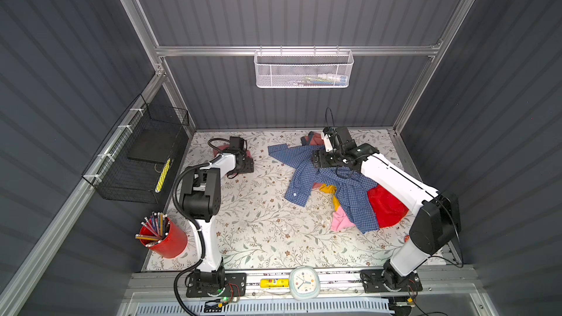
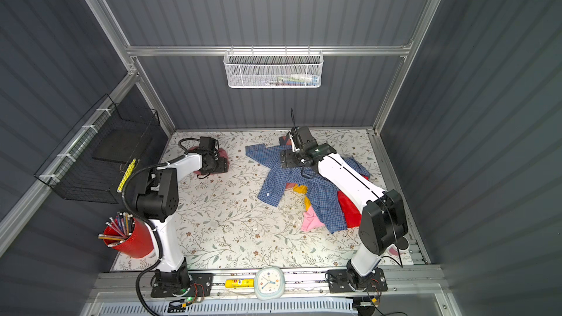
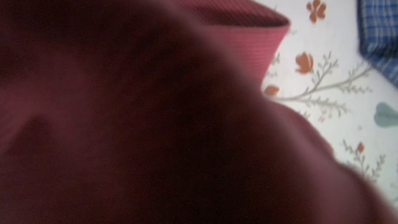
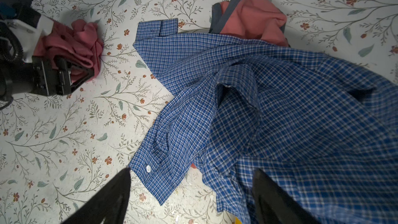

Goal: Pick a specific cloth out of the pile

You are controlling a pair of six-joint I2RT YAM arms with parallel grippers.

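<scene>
The cloth (image 4: 73, 42), dusty salmon-pink knit, lies bunched at the far left of the table (image 1: 258, 223), apart from the pile, and shows in both top views (image 1: 217, 149) (image 2: 224, 155). It fills most of the left wrist view (image 3: 232, 29) and hides the jaws there. My left gripper (image 4: 79, 70) (image 1: 248, 165) sits low at the cloth, its fingers apart with folds between them. The pile's blue checked shirt (image 1: 328, 186) (image 4: 269, 104) lies spread at the right. My right gripper (image 4: 191, 190) (image 1: 316, 159) hangs open above it, holding nothing.
Under the shirt lie a red cloth (image 1: 386, 208), a pale pink piece (image 1: 340, 221) and a yellow piece (image 1: 328, 189). A small salmon piece with grey trim (image 4: 252, 20) lies by the back wall. A red pencil cup (image 1: 165, 238) and a black wire basket (image 1: 137, 159) stand at the left.
</scene>
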